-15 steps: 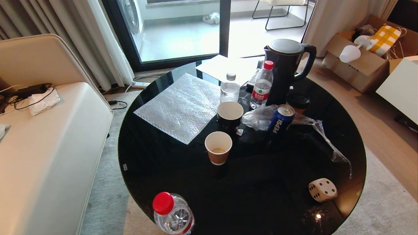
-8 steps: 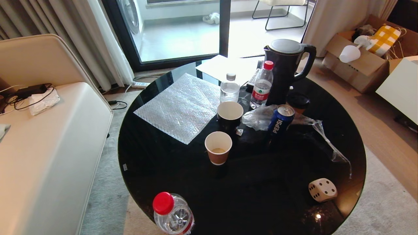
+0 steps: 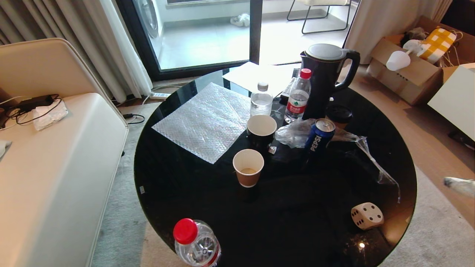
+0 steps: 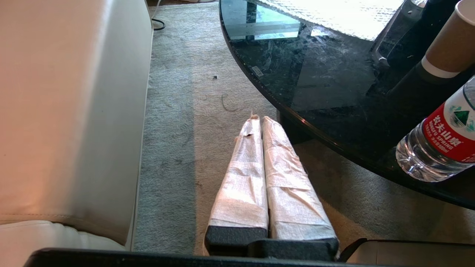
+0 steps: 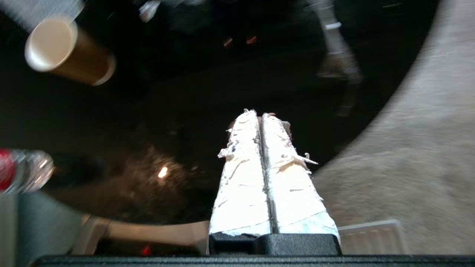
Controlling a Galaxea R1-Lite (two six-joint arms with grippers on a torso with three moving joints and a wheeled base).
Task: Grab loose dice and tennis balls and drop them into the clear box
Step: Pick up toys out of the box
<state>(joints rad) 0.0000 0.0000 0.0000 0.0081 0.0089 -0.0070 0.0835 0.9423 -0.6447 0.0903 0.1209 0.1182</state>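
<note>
One tan die (image 3: 367, 216) with dark pips sits on the round black glass table (image 3: 185, 185), near its right front edge. My right gripper (image 3: 458, 184) pokes in at the head view's right edge, off the table and to the right of the die. Its taped fingers are shut and empty in the right wrist view (image 5: 258, 114), above the table's rim. My left gripper (image 4: 258, 118) is shut and empty, high over the carpet between sofa and table. No tennis balls are in view; the clear box's edge shows at the bottom of the right wrist view.
Two paper cups (image 3: 248, 167), a Pepsi can (image 3: 320, 135), a crumpled plastic bag (image 3: 297, 133), a black kettle (image 3: 326, 74), bubble wrap (image 3: 206, 120) and water bottles (image 3: 196, 243) crowd the table. A sofa (image 3: 48, 167) stands left. The clear box lies on the carpet.
My right gripper has moved into the head view at its right edge, where nothing showed before. The die and the table clutter have not moved.
</note>
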